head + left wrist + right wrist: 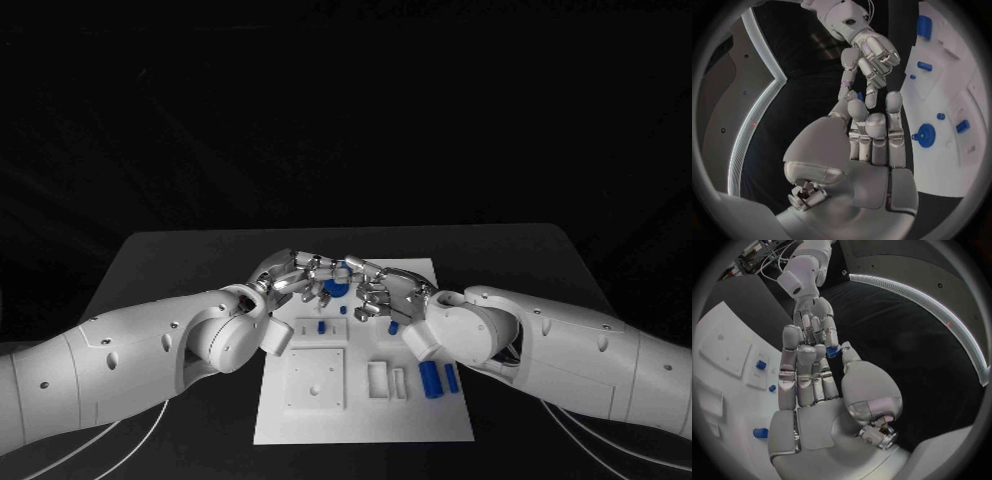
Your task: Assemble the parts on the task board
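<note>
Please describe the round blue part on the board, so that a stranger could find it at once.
Look at the white task board, at its far half under the two hands. The round blue part lies there flat, a disc with a raised hub; the other blue parts nearby are small studs or cylinders.

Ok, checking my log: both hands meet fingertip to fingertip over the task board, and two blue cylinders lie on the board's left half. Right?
Not quite: the head view shows the two blue cylinders on the board's right half, beside the right arm. The left hand and right hand do meet over the task board.
</note>
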{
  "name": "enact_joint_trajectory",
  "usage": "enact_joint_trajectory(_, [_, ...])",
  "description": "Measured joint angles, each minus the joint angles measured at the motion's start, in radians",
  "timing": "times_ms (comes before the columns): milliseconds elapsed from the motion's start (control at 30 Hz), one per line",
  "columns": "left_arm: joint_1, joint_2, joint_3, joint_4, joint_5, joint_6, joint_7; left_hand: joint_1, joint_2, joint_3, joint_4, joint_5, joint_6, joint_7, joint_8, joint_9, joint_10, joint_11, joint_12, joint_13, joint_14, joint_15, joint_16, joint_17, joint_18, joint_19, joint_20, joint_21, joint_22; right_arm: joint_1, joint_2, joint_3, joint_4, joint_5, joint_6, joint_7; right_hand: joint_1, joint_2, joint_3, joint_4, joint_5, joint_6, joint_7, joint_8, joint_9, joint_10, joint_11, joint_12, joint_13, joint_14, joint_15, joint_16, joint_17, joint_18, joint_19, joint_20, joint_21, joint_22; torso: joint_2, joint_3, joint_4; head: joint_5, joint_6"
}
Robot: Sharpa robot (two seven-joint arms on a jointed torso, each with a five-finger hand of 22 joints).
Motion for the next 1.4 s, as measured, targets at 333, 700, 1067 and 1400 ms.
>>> enact_joint_trajectory(333, [-0.001, -0.001, 0.0, 0.001, 0.002, 0.025, 0.004, 0.003, 0.002, 0.0, 0.0, -0.004, 0.0, 0.0, 0.0, 0.0, 0.0, 0.0, 0.0, 0.0, 0.0, 0.0, 0.0, 0.0, 0.0, 0.0, 0.0, 0.0, 0.0, 0.0, 0.002, 0.0, 0.0, 0.003, 0.0, 0.002, 0.002, 0.002, -0.023, 0.009, 0.0, 0.012, -0.008, 0.0, 0.002, 0.0, 0.0, 0.0, 0.0, 0.0, 0.0, -0.004, -0.001, 0.0, 0.0, 0.0, 0.0, 0.0, 0.0, -0.0004, 0.0002, -0.001, -0.001])
enact_joint_trajectory(700, [-0.002, -0.001, 0.0, 0.0, 0.003, 0.037, 0.005, 0.004, 0.001, -0.002, -0.001, -0.007, 0.0, 0.0, 0.003, 0.0, 0.0, 0.0, 0.0, 0.001, -0.004, 0.004, 0.0, -0.001, 0.0, 0.0, 0.0, 0.0, 0.001, 0.0, 0.0, 0.001, -0.002, 0.005, 0.0, 0.013, 0.035, 0.046, 0.083, -0.046, -0.035, 0.108, -0.035, -0.003, 0.008, 0.015, -0.014, -0.001, 0.0, 0.009, -0.009, 0.001, 0.007, 0.0, -0.002, -0.013, 0.004, 0.0, -0.001, -0.0007, 0.0003, 0.0, -0.002])
enact_joint_trajectory(1067, [-0.001, 0.0, 0.0, -0.002, -0.005, 0.04, 0.003, 0.004, 0.001, -0.004, 0.001, -0.023, 0.0, 0.0, 0.002, 0.0, -0.007, 0.003, 0.0, 0.001, -0.008, 0.004, -0.009, -0.015, 0.0, 0.0, 0.0, 0.0, 0.001, 0.0, 0.001, 0.0, -0.002, 0.005, -0.012, 0.026, 0.051, 0.032, 0.154, -0.096, -0.065, 0.137, -0.033, -0.005, 0.046, 0.028, -0.032, -0.009, 0.006, 0.014, -0.021, 0.001, 0.013, -0.016, -0.002, -0.024, 0.01, 0.0, 0.0, -0.0008, 0.0009, 0.0, -0.003])
enact_joint_trajectory(1400, [0.0, 0.001, 0.002, -0.004, -0.041, 0.03, -0.005, 0.011, 0.008, -0.029, 0.003, -0.023, 0.0, 0.0, -0.001, 0.0, -0.015, 0.007, 0.0, 0.002, -0.012, 0.003, -0.016, -0.026, 0.0, 0.0, 0.0, 0.0, 0.0, -0.002, 0.002, -0.001, 0.002, 0.001, -0.038, 0.03, 0.056, 0.027, 0.15, -0.099, -0.073, 0.15, -0.033, -0.005, 0.083, 0.04, -0.04, -0.009, 0.029, 0.022, -0.029, 0.012, 0.025, -0.016, 0.004, -0.033, 0.031, 0.0, 0.0, -0.0008, 0.0007, 0.001, -0.005])
